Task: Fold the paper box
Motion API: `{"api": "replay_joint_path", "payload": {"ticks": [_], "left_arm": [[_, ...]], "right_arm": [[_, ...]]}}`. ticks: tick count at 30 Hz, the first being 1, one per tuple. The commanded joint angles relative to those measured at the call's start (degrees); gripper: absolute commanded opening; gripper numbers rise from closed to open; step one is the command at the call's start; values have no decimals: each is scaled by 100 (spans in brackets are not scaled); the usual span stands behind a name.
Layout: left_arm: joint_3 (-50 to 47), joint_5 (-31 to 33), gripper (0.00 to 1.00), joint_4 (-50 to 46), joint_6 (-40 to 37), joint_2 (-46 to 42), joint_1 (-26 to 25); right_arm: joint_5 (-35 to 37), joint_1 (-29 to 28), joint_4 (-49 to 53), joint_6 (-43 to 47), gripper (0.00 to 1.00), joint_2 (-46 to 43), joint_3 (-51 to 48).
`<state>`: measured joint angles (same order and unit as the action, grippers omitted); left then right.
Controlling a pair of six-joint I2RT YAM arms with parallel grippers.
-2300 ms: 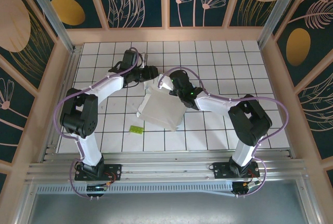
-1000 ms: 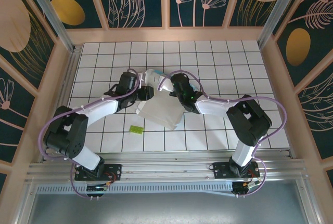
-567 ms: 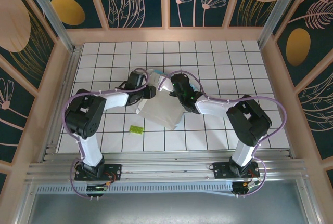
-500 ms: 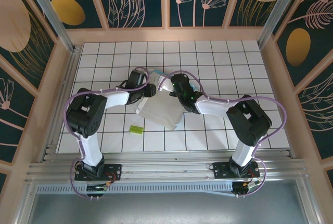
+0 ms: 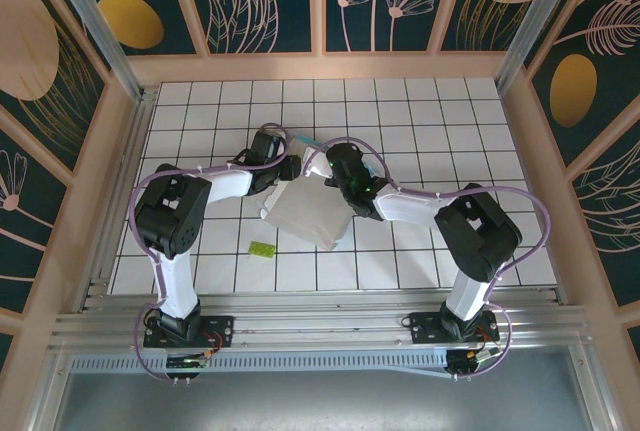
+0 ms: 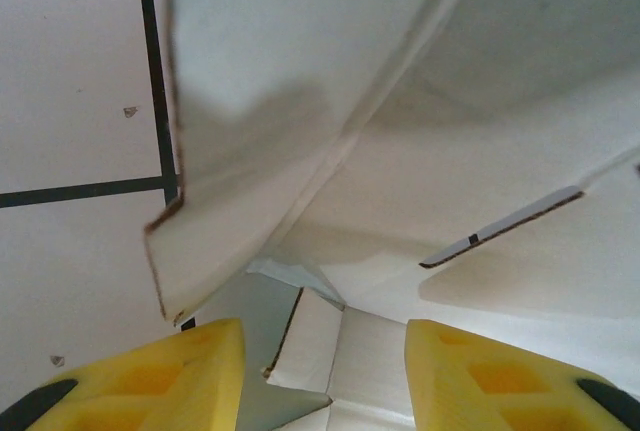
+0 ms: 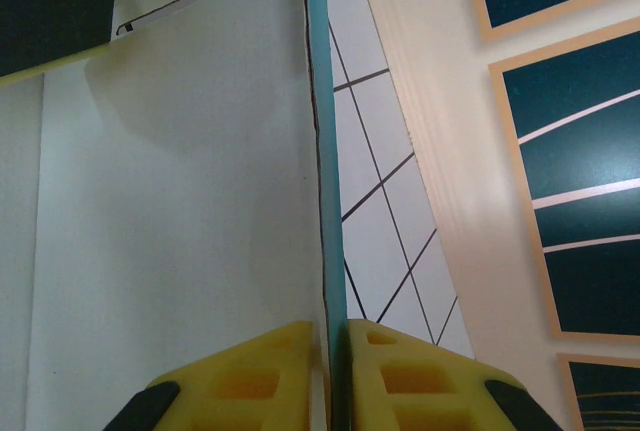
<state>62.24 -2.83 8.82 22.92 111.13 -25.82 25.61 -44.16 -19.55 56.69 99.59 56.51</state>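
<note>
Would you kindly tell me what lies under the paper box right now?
Where a flap of the paper box lifts, the left wrist view shows bare white table and the box's own folded tabs beneath. Whatever lies under its flat middle is covered by the card.

Lime-green piece (image 5: 262, 248) on tiled table (image 5: 420, 111)

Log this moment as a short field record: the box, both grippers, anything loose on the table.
paper box: mid-table, white side up, far end raised between the two grippers
right gripper: shut on an upright panel of the box, turquoise showing along that edge
left gripper: open, jaws either side of a small corner flap, not pinching it
loose item: lime-green piece on the table, nearer the arm bases than the box, apart from it
</note>
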Motion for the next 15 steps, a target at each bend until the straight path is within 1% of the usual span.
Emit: {"api": "replay_joint_path", "payload": {"ticks": [1,4,9,11,15], "left_arm": [[78,-30,45,-56,20,163,14],[70,-203,41,4,29,171,7],[-8,-906,26,313,98,111,8],[-19,-1065,24,368,139,67,8],[-71,-1410,23,571,202,8,7]], "right_arm": [[-1,-93,130,-53,16,53,106],[2,-93,127,-52,16,44,105],[29,-88,86,-55,16,52,105],[45,-93,59,-53,16,70,107],[57,-93,28,-52,16,102,131]]}}
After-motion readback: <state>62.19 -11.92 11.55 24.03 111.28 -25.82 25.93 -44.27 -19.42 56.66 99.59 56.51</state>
